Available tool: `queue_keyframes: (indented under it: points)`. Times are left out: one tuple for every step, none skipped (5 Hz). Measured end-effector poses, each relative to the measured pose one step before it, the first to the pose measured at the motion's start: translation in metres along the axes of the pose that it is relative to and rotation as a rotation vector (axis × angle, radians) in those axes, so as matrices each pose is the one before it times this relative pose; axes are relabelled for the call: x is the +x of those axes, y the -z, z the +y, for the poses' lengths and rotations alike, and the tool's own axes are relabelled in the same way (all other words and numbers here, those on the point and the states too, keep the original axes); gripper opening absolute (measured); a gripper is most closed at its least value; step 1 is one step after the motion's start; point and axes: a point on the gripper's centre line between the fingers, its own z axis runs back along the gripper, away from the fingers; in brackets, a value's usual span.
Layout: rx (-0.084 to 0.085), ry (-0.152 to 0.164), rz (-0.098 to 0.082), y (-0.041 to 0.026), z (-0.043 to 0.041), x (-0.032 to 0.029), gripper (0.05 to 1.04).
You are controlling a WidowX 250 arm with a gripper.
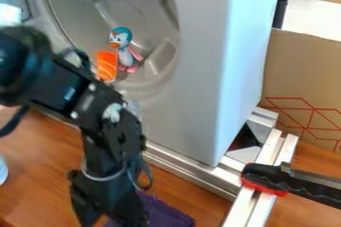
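The black gripper (106, 217) hangs down at the bottom edge, left of centre, open, with its fingertips close to the frame's edge. A dark purple cloth (165, 214) lies on the wooden surface beside and partly behind it; whether they touch I cannot tell. Higher up, a toy penguin (124, 49) with a blue head, orange beak and pink feet stands in the round grey opening of an appliance. Just left of the penguin is an orange piece with pale lines (106, 65), partly hidden at its lower end by the arm.
The tall grey appliance body (200, 71) rises right of the arm, above metal rails (193, 172). A black-and-red handled tool (266, 178) lies across the rails at the lower right. Behind stands a cardboard sheet (303, 81) with red lines. A pale round object (3, 170) is at the left edge.
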Motion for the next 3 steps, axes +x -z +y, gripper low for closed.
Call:
queue_keyframes:
  points:
    - [0.0086, -0.0103, -0.0298, -0.02033, 0.00318, -0.00402, 1.0]
    - [-0.0173, 0.0098, 0.041, -0.02011, -0.00171, -0.00546, 1.0]
    - [0.0082, 0.0171, 0.0924, -0.00805, 0.00449, 0.00053, 1.0]
